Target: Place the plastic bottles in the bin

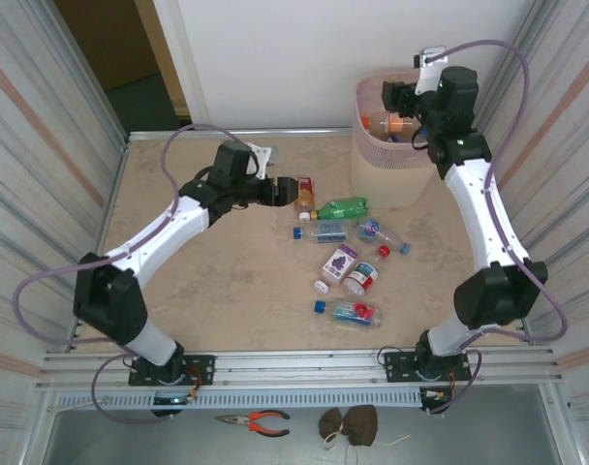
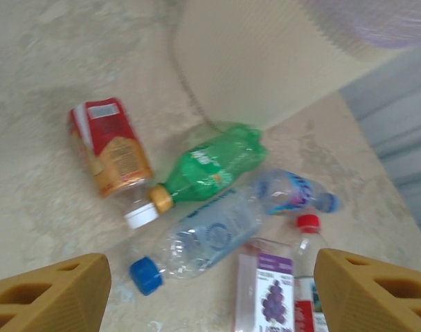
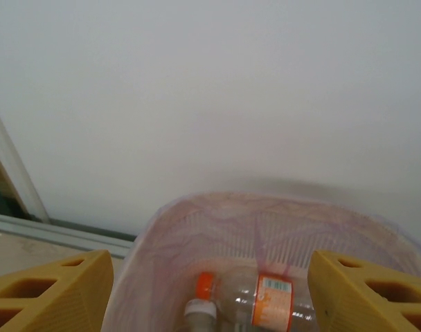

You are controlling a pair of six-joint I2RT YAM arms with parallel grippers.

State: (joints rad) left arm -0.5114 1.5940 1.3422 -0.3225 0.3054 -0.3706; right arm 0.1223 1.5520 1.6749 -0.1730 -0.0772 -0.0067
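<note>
Several plastic bottles lie in the middle of the table: a green one (image 1: pixel 343 206), a clear one with a blue cap (image 1: pixel 319 232), and a purple grape-label one (image 1: pixel 339 262). My left gripper (image 1: pixel 293 191) stands open and empty just left of a red-labelled bottle (image 1: pixel 304 191). The left wrist view looks down on that red-labelled bottle (image 2: pixel 113 149), the green bottle (image 2: pixel 214 166) and the blue-capped clear bottle (image 2: pixel 203 238), with the left gripper (image 2: pixel 210 304) open above them. The right gripper (image 1: pixel 396 97) hangs open over the bin (image 1: pixel 372 165). Inside the bin (image 3: pixel 196 207) lies an orange-labelled bottle (image 3: pixel 273 301) below the right gripper (image 3: pixel 210 297).
Orange-handled pliers (image 1: pixel 256 420) and a brown cloth lump (image 1: pixel 349 424) lie on the ledge in front of the arm bases. A white cap (image 1: pixel 321 287) sits on the red-labelled bottle. Striped curtains close in both sides. The bin wall (image 2: pixel 266 62) rises right behind the green bottle.
</note>
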